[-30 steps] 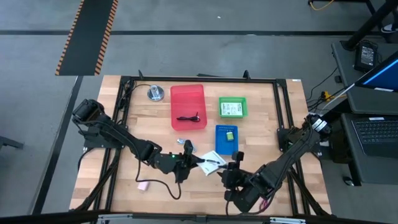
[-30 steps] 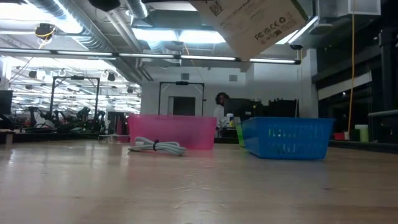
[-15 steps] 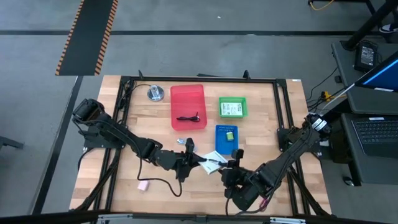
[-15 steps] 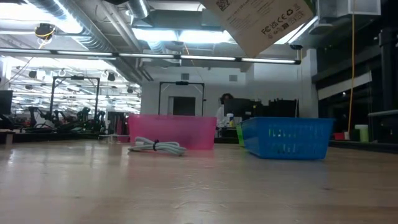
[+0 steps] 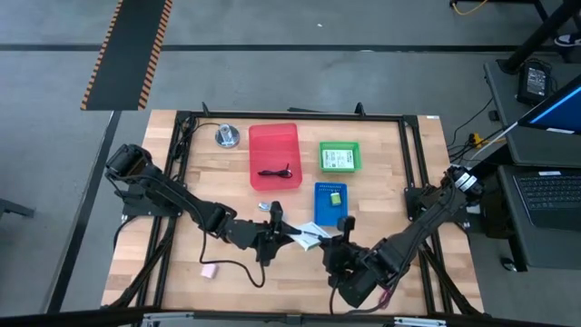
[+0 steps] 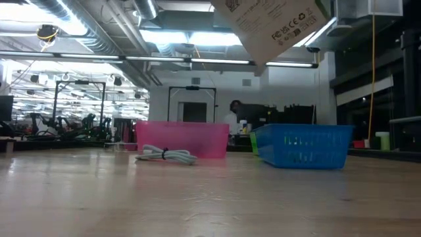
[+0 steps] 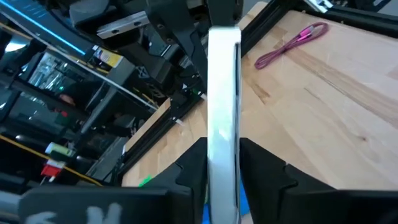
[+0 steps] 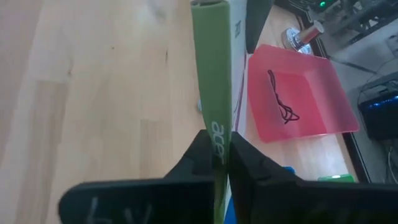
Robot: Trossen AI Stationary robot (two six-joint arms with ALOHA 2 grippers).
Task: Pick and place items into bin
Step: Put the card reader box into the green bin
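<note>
A flat white package (image 5: pixel 310 234) with a green edge hangs between my two grippers above the table's near middle. The low view shows it high up (image 6: pixel 271 26). My left gripper (image 5: pixel 290 238) is at its left end and my right gripper (image 5: pixel 335 242) at its right end, the right one shut on it and the left one opening. A pink cube (image 5: pixel 209 270) lies on the table near the left. A small silvery-blue piece (image 5: pixel 265 207) lies just beyond the left gripper. The red bin (image 5: pixel 274 136) holds a dark cord (image 5: pixel 274 172). My left gripper has the package's two flat faces (image 7: pixel 222 134) between its fingers, reaching level from the table's left. The package stands on edge, lifted clear of the table. My right gripper pinches the same package at its green edge (image 8: pixel 214 118), coming from the table's near right. That end is also clear of the table.
A green bin (image 5: pixel 339 145) with a white card and a blue bin (image 5: pixel 320 214) with a small green-white piece stand right of the red bin. A round silver disc (image 5: pixel 227 136) sits at the far left. A pink cord (image 7: pixel 289 43) lies on the wood.
My right gripper has closed onto the package. The package has shifted and tipped slightly in the air and stays clear of the table.
</note>
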